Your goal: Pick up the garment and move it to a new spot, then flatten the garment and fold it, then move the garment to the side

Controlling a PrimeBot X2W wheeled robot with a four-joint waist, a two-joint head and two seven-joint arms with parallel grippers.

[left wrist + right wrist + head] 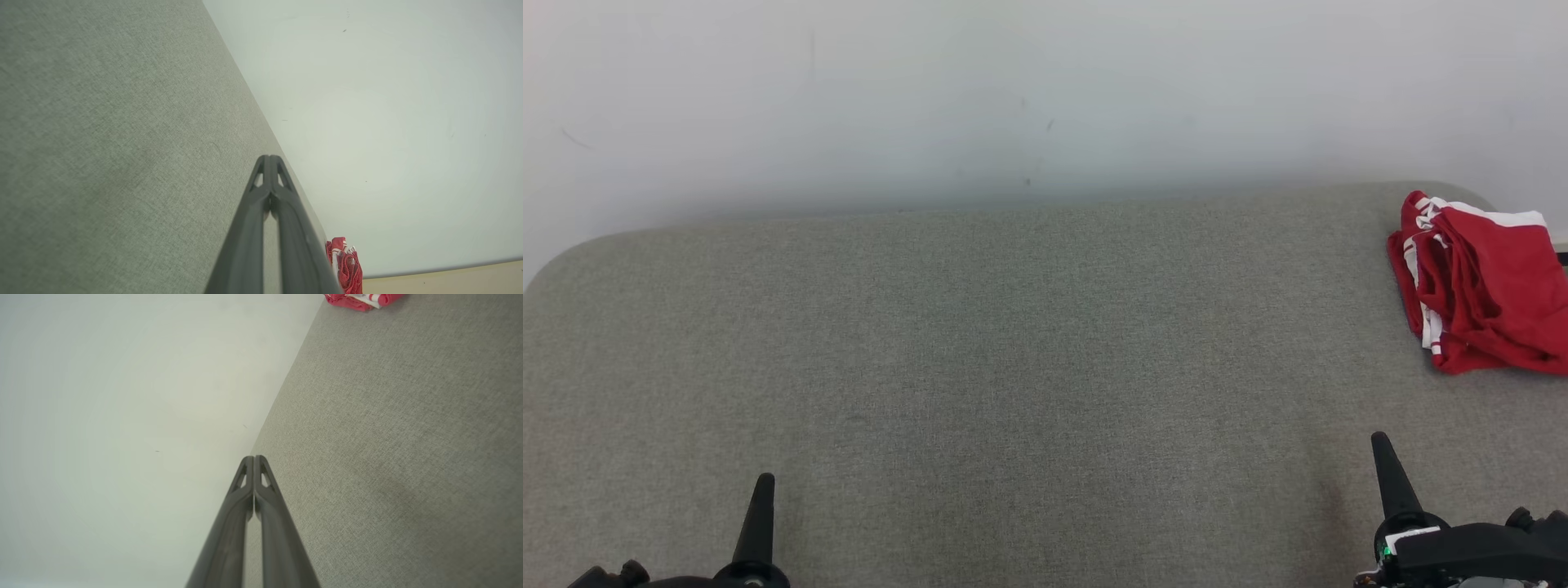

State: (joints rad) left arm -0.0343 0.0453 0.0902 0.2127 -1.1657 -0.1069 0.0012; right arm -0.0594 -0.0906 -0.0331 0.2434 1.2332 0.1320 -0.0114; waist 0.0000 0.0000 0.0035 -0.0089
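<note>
Your left gripper (763,482) closed, empty, low left over grey surface (1013,367). Right gripper (1380,441) closed too, empty, low right. Red-white garment (1478,286) bunched at far right edge, well apart from both.

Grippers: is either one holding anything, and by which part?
Nothing is held. The left gripper and right gripper are both shut and empty; the red garment lies apart.

We find the garment (1482,286) lying on the surface (1013,351) at its far right end, close to the back edge, with the wall (1013,98) behind it. Our left end effector (763,488) is at the near left. Our right end effector (1382,447) is at the near right, in front of the garment and apart from it.
</note>
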